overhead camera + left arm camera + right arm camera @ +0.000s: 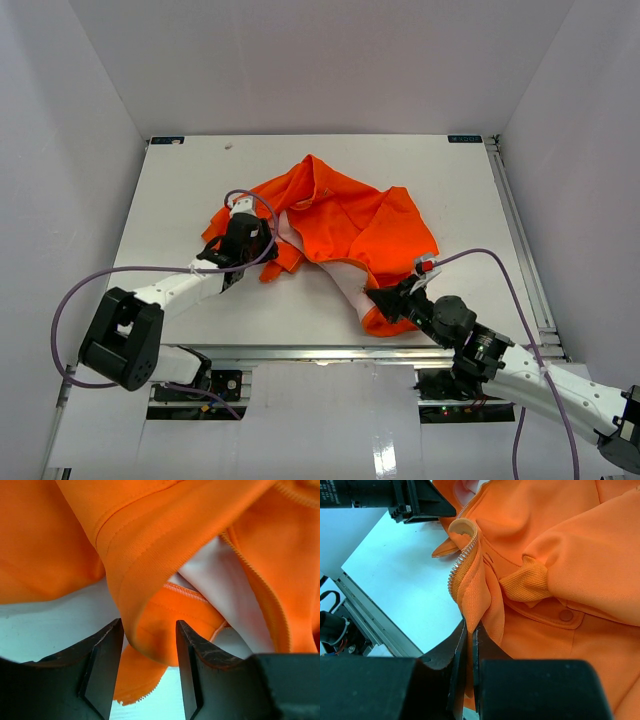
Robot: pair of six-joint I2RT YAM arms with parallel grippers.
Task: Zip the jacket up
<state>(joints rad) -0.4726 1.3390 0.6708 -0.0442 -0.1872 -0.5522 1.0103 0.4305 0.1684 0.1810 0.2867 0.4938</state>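
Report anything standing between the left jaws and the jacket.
Nothing visible does. A folded edge of the jacket lies right between the left jaws, which stand open on either side of it.

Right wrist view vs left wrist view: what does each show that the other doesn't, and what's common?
Only the right wrist view: the right gripper shut on an edge of the jacket, plus a ribbed cuff and a snap.
Only the left wrist view: how the left gripper stands, jaws apart around an orange fold, and a broad patch of pale lining.
Both: orange jacket fabric, zipper teeth along an edge, and the white table.
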